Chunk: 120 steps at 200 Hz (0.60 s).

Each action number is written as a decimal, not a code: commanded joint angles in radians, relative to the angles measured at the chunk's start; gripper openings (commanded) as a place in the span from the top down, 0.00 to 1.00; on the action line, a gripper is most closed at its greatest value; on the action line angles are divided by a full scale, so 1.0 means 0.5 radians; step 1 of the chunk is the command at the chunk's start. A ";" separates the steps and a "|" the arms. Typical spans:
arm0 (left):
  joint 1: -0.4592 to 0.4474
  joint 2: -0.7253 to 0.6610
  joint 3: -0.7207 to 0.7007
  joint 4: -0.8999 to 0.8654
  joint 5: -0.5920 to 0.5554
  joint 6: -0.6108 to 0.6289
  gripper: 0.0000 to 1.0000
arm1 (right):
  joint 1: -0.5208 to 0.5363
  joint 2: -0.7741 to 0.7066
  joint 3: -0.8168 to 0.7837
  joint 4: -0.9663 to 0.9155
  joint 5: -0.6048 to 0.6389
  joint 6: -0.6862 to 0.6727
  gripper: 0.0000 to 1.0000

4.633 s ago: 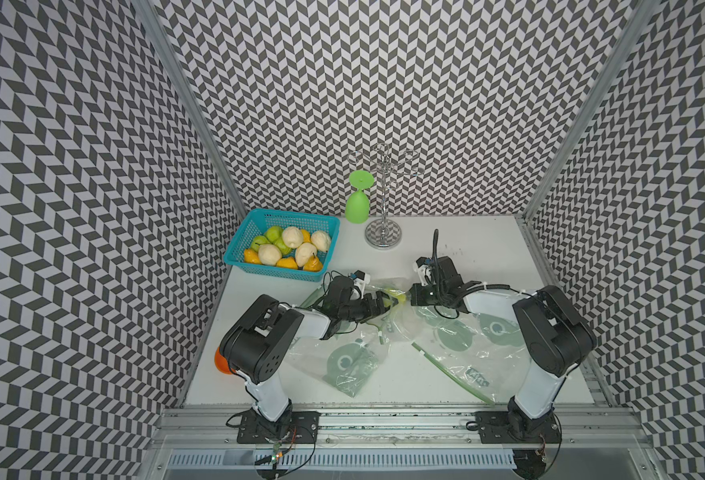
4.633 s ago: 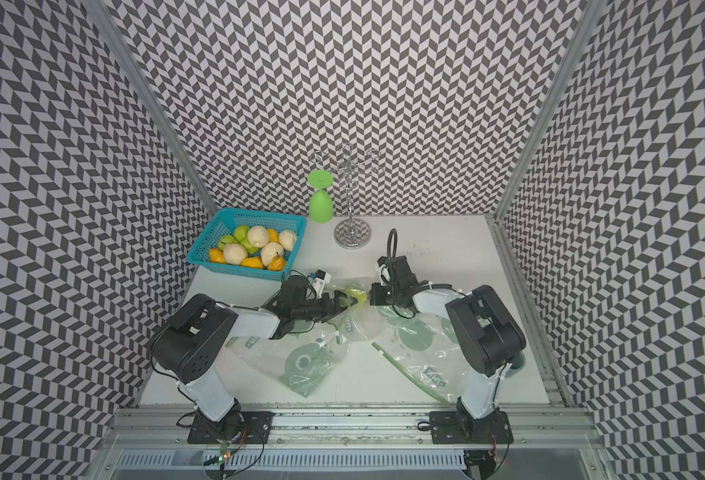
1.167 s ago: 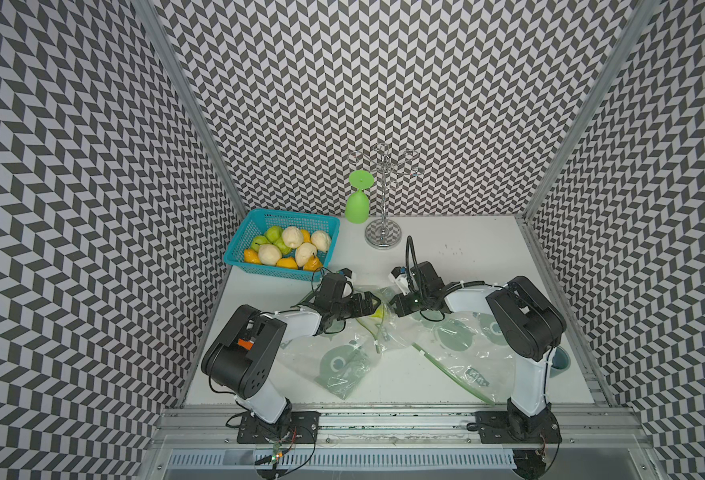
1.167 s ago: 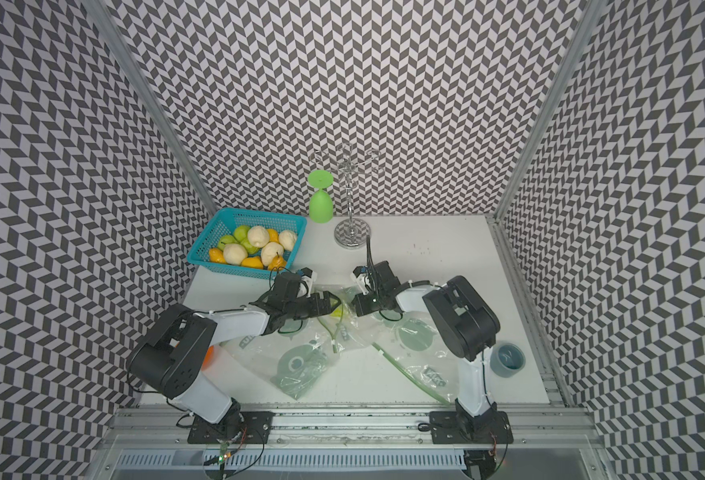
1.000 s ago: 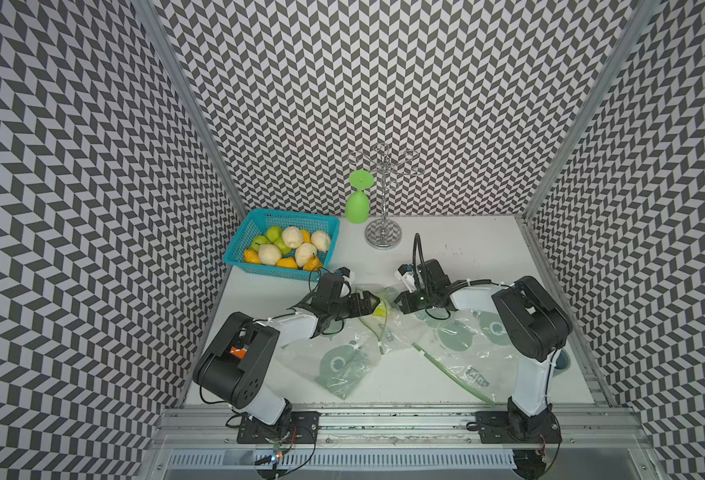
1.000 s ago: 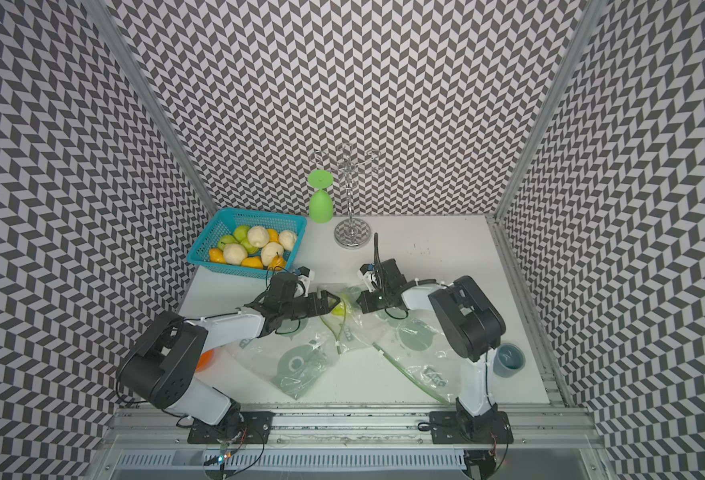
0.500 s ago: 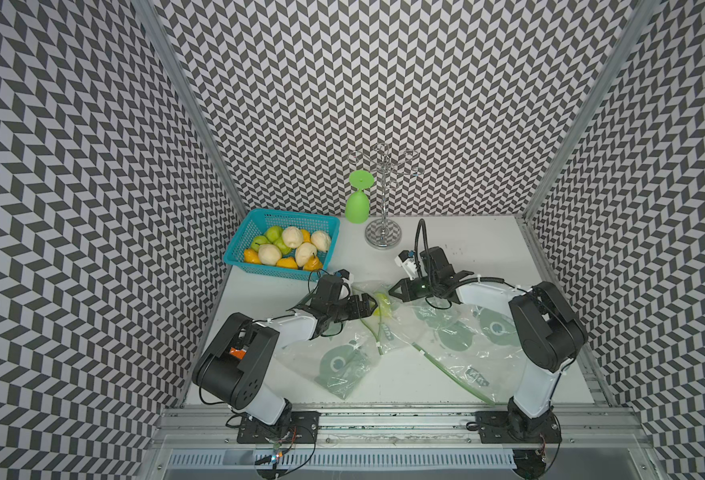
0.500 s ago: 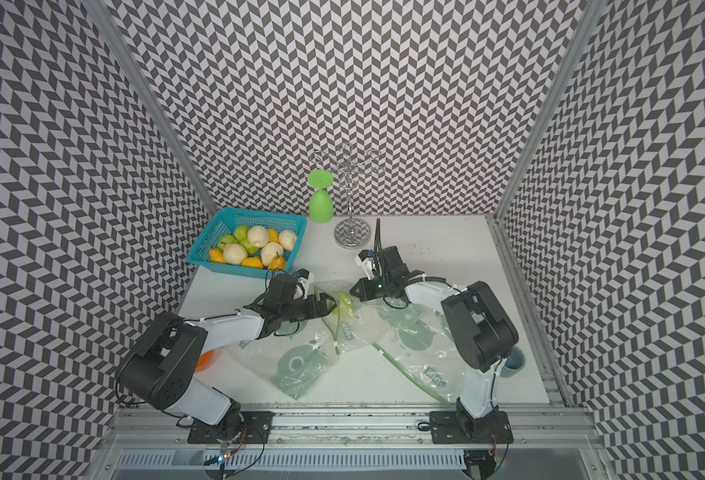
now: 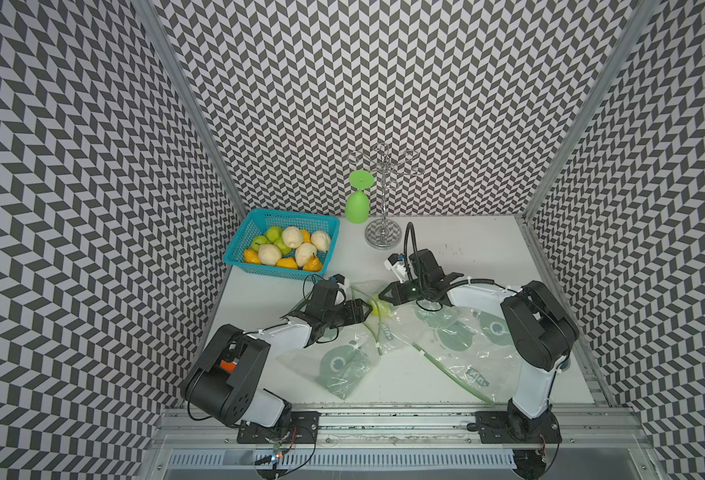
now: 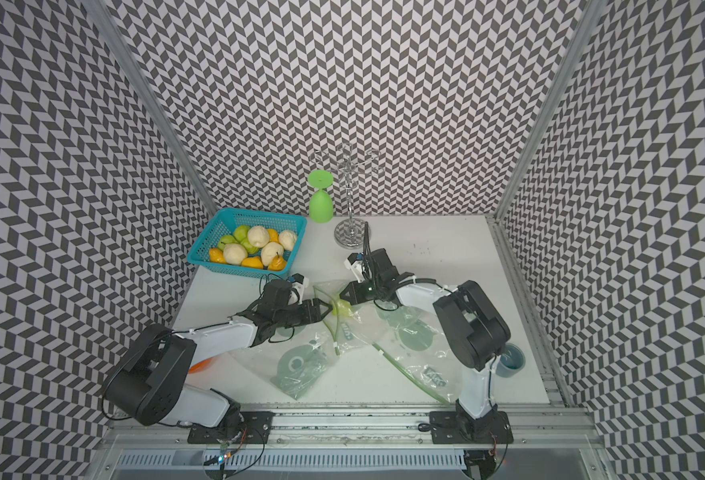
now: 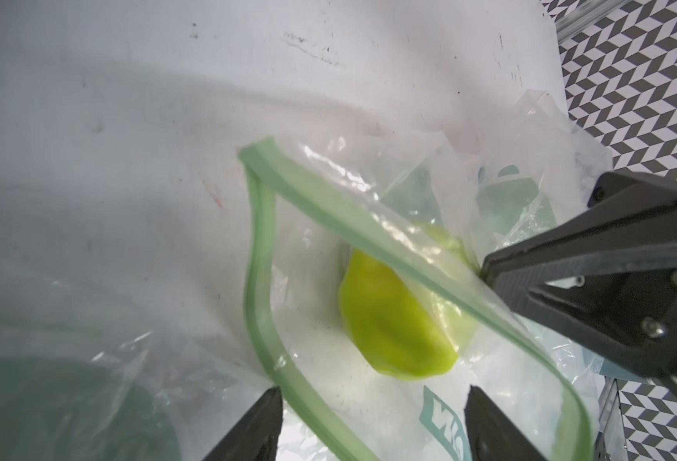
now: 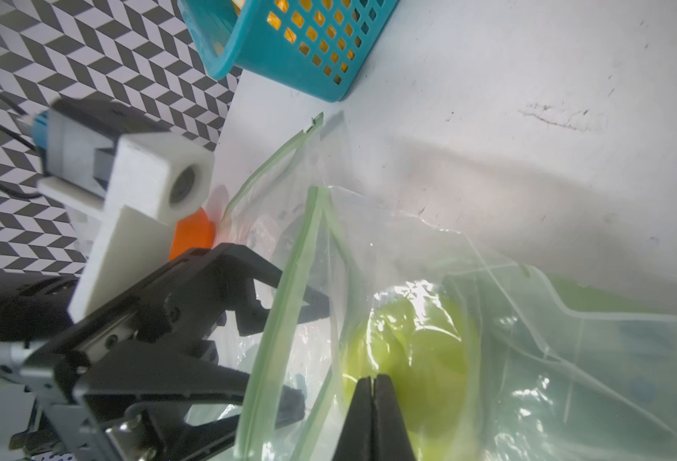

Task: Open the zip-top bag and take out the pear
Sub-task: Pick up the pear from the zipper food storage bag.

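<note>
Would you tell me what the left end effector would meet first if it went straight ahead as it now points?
Most likely the pear, lying just ahead inside the bag's open mouth, though depth is unclear.

**Arms close in over the pear**

The left arm [image 9: 259,336] has sunk and stretched flatter since the earliest pictures. The right end effector [image 9: 382,296], pinching the rim of the zip-top bag [image 9: 388,328], has come toward the left end effector [image 9: 367,309]. Their tips now nearly meet at the pear [image 9: 380,307]. The right wrist has lately tipped up.
</note>
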 commanded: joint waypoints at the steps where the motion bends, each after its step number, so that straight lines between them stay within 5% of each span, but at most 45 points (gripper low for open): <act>1: 0.010 0.012 -0.006 0.004 -0.010 0.017 0.25 | 0.028 0.110 -0.008 0.038 0.041 0.006 1.00; 120: -0.012 0.195 0.268 -0.174 -0.055 0.181 0.11 | 0.075 0.346 -0.066 0.086 0.086 -0.024 1.00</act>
